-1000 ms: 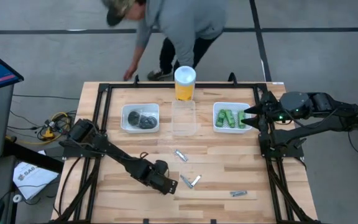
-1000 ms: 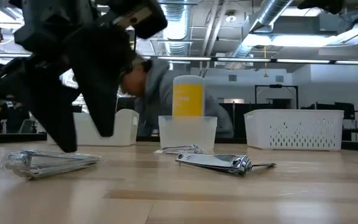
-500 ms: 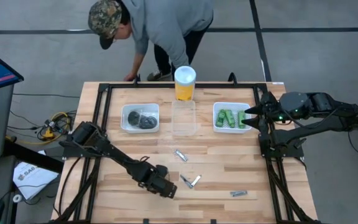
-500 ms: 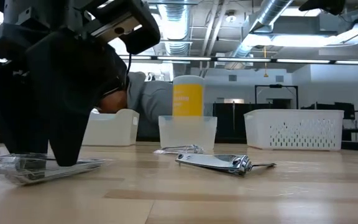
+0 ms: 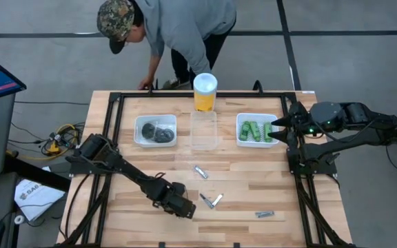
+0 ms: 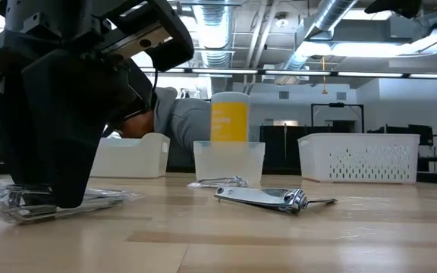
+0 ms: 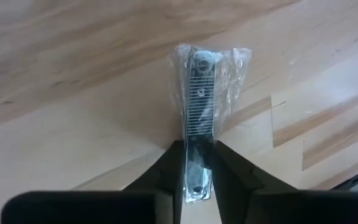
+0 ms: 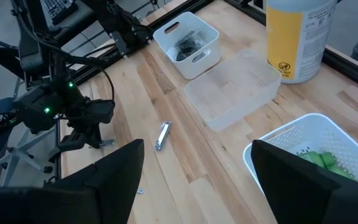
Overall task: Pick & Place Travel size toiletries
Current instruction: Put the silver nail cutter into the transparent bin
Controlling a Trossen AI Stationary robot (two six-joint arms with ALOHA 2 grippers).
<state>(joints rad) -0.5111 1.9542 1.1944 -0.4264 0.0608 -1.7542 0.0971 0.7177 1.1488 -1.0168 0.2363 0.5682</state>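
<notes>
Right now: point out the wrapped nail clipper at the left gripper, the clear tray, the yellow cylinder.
wrapped nail clipper [image 7: 197, 118], left wrist view, ridged file face
clear tray [image 5: 203, 131], high view, its floor
yellow cylinder [image 6: 229, 121], low view, yellow label

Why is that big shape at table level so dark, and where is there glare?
Low view: the left gripper is a near-black silhouette, backlit by bright ceiling lights; the bare clipper gleams. Left wrist view: plastic on the wrapped clipper throws pale glints. High view: even light, only soft shadows on the table.
</notes>
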